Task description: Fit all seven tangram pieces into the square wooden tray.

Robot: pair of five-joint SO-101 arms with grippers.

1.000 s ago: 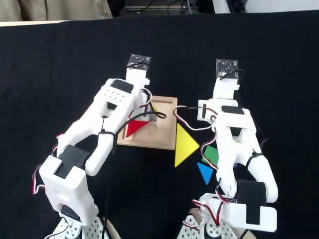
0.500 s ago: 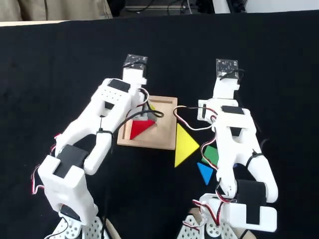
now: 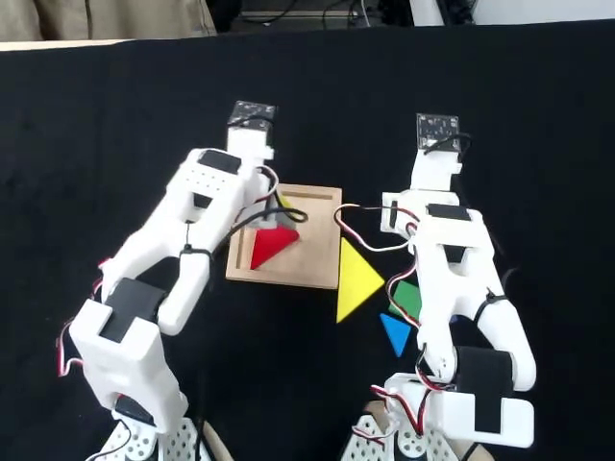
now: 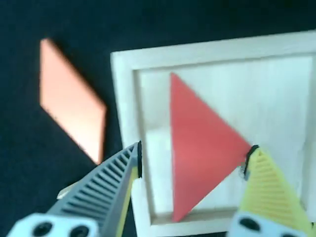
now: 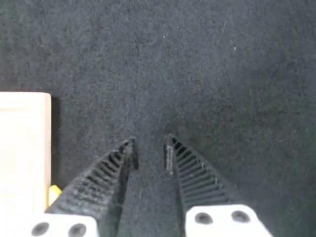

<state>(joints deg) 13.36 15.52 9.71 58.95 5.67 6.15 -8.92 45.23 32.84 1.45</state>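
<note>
The square wooden tray [image 3: 312, 264] lies mid-table, and a red triangle [image 3: 272, 244] lies flat inside it. My left gripper [image 4: 192, 158] hovers open over the tray [image 4: 123, 98], its fingertips either side of the red triangle [image 4: 200, 163] and lifted off it. An orange parallelogram [image 4: 71, 98] lies on the cloth just outside the tray wall. A yellow triangle [image 3: 357, 277] rests beside the tray's right edge, with a green piece [image 3: 408, 298] and a blue triangle [image 3: 395, 333] nearer the right arm [image 3: 447, 240]. My right gripper [image 5: 149, 153] is slightly open over bare cloth.
Black cloth covers the whole table. The left arm [image 3: 192, 240] overhangs the tray's left part. In the right wrist view the tray's edge [image 5: 24, 148] and a sliver of yellow [image 5: 54, 193] show beside the gripper. Open cloth lies at the far side and both outer sides.
The left arm has moved slightly to the left, uncovering more of the red triangle, which now lies a little further right in the tray. The right arm has kept still.
</note>
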